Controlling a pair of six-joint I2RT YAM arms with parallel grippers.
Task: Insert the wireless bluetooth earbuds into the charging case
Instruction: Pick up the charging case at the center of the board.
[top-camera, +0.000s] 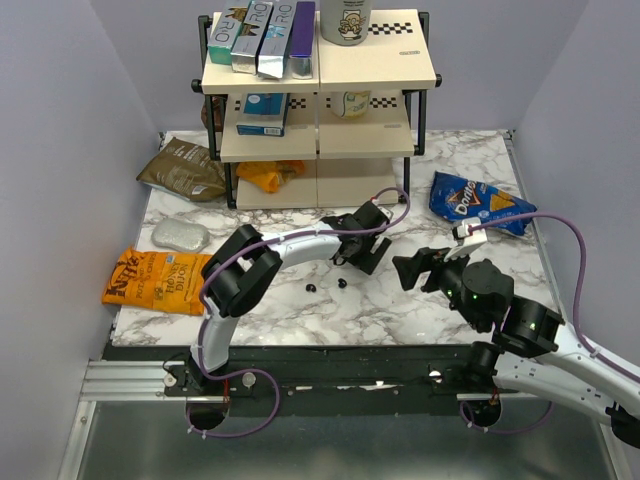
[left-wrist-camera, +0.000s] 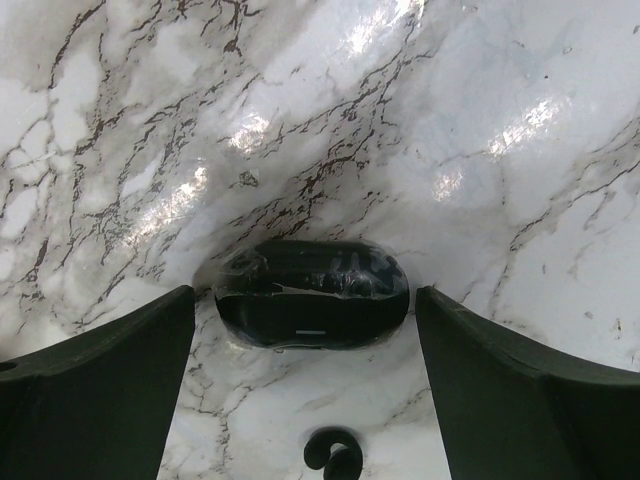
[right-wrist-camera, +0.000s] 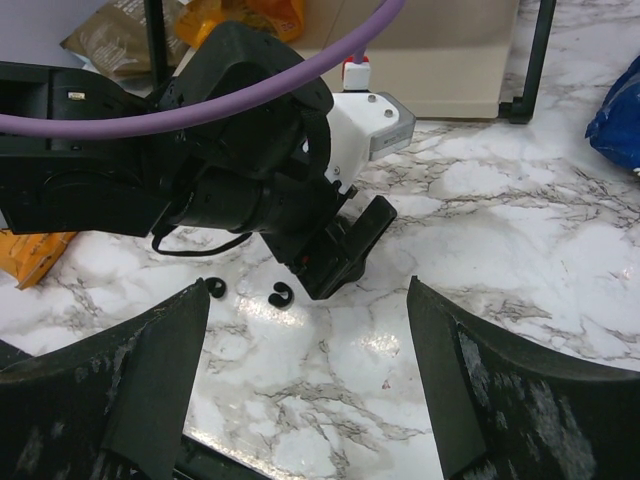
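Black charging case (left-wrist-camera: 311, 318) straddled by spread left end effector (left-wrist-camera: 305, 298); right end effector (right-wrist-camera: 308, 292) apart, empty.

Left arm (top-camera: 300, 243) and right arm (top-camera: 575, 370) have white links, black joints, purple cables (top-camera: 578, 240).

The left fingers (left-wrist-camera: 100, 390) and the right fingers (right-wrist-camera: 110, 400) are spread wide.

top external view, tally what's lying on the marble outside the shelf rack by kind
Crinkly snack bags (orange, brown, blue): 3
Silver foil pouch: 1
Tiny black rounded earbuds: 2
Black oval charging case: 1
Total: 7
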